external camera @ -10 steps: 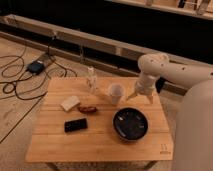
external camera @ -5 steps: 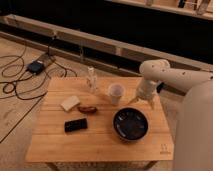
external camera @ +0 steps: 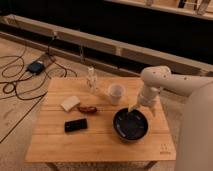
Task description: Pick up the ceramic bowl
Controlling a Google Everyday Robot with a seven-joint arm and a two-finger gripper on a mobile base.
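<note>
Approach step, no grasp yet. Nearest the camera on the light wooden slatted surface point(external camera: 100, 142): the wide glossy black ceramic bowl point(external camera: 130, 124), front right, upright, looks empty. Left of it a flat black rectangular phone-like object point(external camera: 75, 125), then a small reddish-brown oblong item point(external camera: 88, 108) and a pale cream block point(external camera: 70, 103).

The white arm's gripper point(external camera: 140, 106) hangs over the bowl's far rim, pointing down; fingers look spread, one on each side of the rim area, holding nothing. Contact with the rim can't be confirmed.

Further back: small white round cup point(external camera: 116, 92) just beside the bowl's far-left edge, and a clear slim bottle-like item point(external camera: 92, 79).

Next move likely calls for a short descent so one finger goes inside and one outside the thick rim, then clamp and lift, keeping off the cup.

Versus half a second ago: gripper has dropped lower and nearer the bowl rim; bowl and the rest unmoved.
</note>
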